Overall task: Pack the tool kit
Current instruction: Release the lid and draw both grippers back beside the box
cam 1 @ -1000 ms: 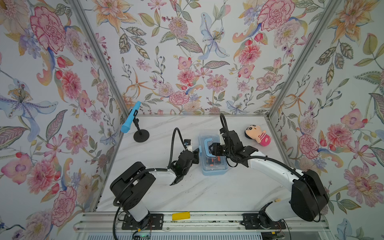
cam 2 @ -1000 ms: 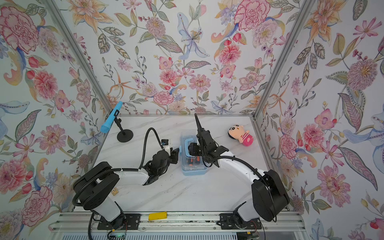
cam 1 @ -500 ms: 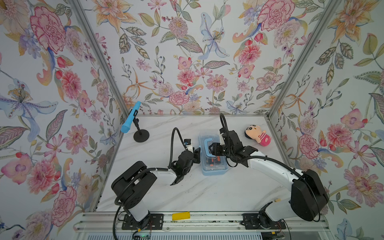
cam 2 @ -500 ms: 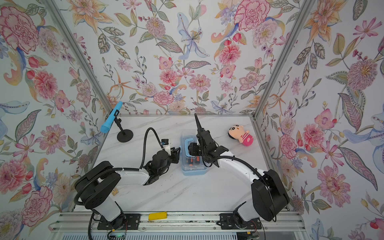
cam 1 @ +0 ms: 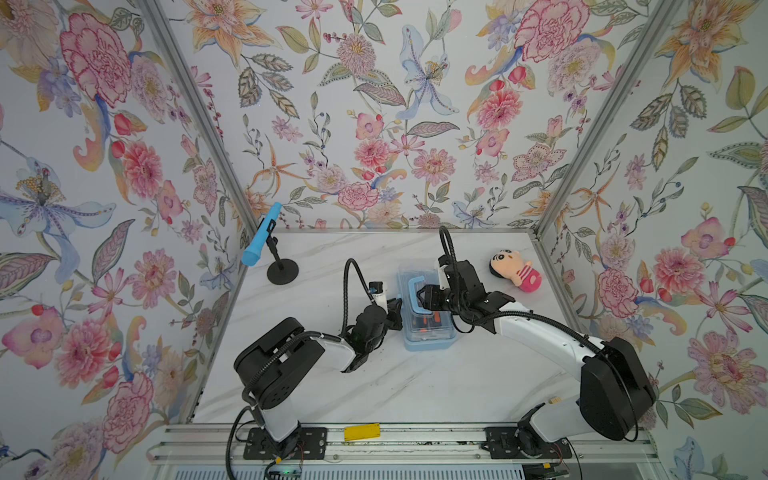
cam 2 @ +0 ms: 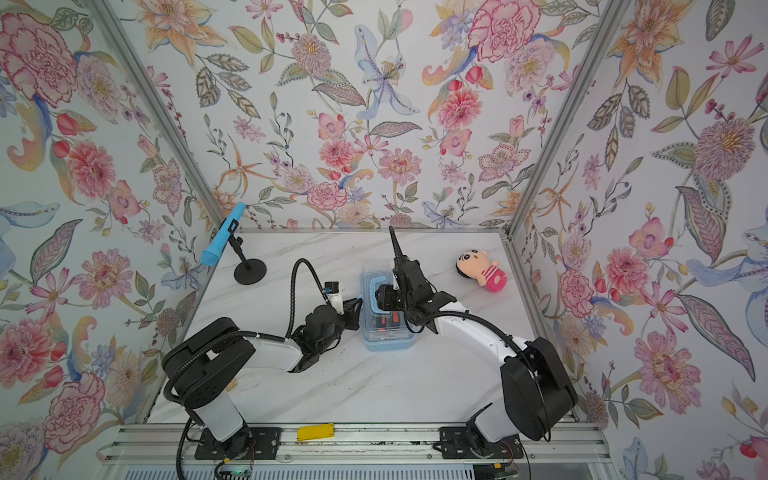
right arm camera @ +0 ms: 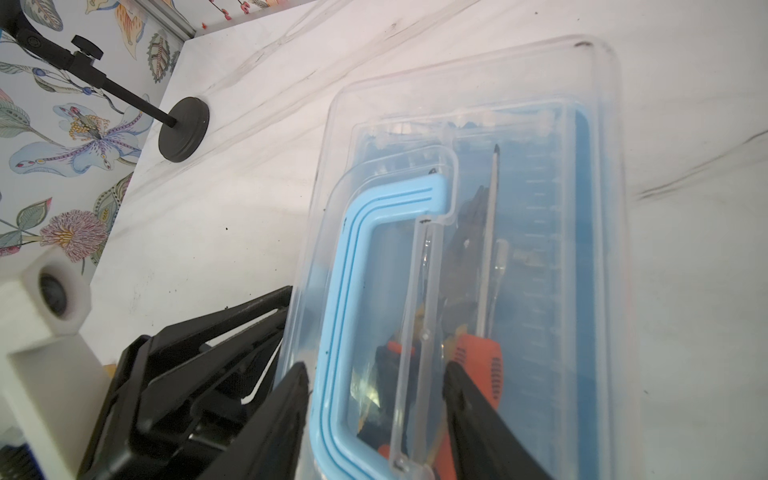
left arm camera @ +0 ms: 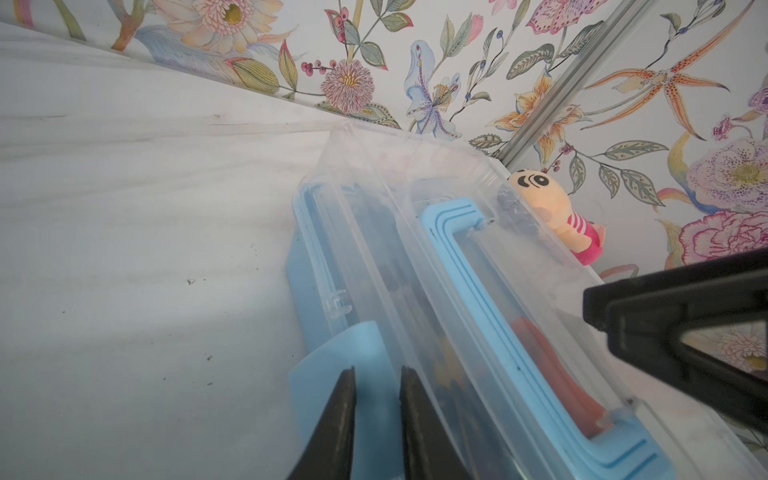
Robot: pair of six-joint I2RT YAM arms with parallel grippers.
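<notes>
The tool kit [cam 1: 428,332] [cam 2: 388,338] is a light-blue box under a clear lid, mid-table in both top views. Through the lid I see an orange-black screwdriver [right arm camera: 478,361] and dark pliers [right arm camera: 469,232]. My right gripper [cam 1: 424,298] [right arm camera: 376,370] rests open on the lid, one finger on each side of the flat blue handle [right arm camera: 345,291] [left arm camera: 461,266]. At the box's left side my left gripper [cam 1: 397,311] [left arm camera: 376,370] is over the blue latch flap [left arm camera: 328,365]. Its fingers stand a narrow gap apart. I cannot tell whether they pinch the flap.
A blue microphone [cam 1: 259,241] on a black stand [cam 1: 282,271] is at the back left corner. A plush doll [cam 1: 515,270] lies at the back right near the wall. Flowered walls close three sides, and a yellow tag [cam 1: 361,431] sits on the front rail.
My left gripper's jaws have narrowed against the box's left side. The right gripper and the box have not visibly moved.
</notes>
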